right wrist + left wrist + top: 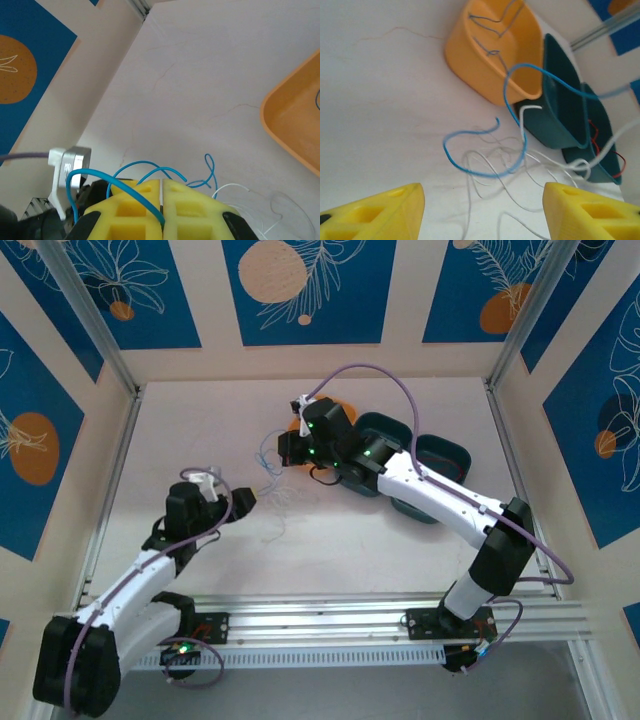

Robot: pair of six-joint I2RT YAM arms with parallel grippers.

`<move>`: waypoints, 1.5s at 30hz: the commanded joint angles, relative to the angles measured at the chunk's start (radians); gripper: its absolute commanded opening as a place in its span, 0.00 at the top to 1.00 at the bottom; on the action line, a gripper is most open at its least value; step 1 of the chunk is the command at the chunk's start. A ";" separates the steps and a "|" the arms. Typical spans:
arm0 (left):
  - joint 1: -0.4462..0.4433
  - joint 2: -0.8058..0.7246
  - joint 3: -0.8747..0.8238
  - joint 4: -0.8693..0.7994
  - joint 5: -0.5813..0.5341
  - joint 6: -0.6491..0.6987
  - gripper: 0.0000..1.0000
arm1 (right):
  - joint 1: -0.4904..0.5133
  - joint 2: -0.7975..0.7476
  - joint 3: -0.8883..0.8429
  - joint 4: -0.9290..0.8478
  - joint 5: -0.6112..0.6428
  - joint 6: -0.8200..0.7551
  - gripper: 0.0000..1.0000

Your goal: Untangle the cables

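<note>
One orange tray [470, 65], two teal trays [555, 125], cables [470, 132] in three colours (blue, white, red)

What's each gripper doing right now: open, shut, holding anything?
The left gripper is open, holding nothing.
The right gripper is shut on the blue cable.

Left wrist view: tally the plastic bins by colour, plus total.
Orange plastic bin: 1
Dark teal plastic bins: 2
Total: 3
</note>
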 commanded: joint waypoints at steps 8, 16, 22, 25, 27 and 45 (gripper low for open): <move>-0.162 0.021 -0.001 0.281 -0.045 0.218 0.26 | -0.011 0.027 0.086 -0.077 -0.026 0.066 1.00; -0.184 0.197 0.032 0.436 -0.098 0.209 0.33 | -0.009 0.024 0.102 -0.077 -0.068 0.077 1.00; -0.188 0.244 0.039 0.533 -0.152 0.154 0.73 | -0.009 0.007 0.095 -0.098 -0.051 0.072 1.00; -0.187 0.222 0.032 0.491 -0.226 0.129 0.97 | -0.020 -0.010 0.105 -0.140 0.006 0.043 1.00; -0.185 0.181 0.023 0.423 -0.299 0.112 1.00 | -0.030 -0.034 0.107 -0.177 0.073 0.020 1.00; -0.019 -0.174 -0.012 -0.251 -0.587 0.004 1.00 | -0.224 -0.400 0.017 -0.404 0.346 -0.071 1.00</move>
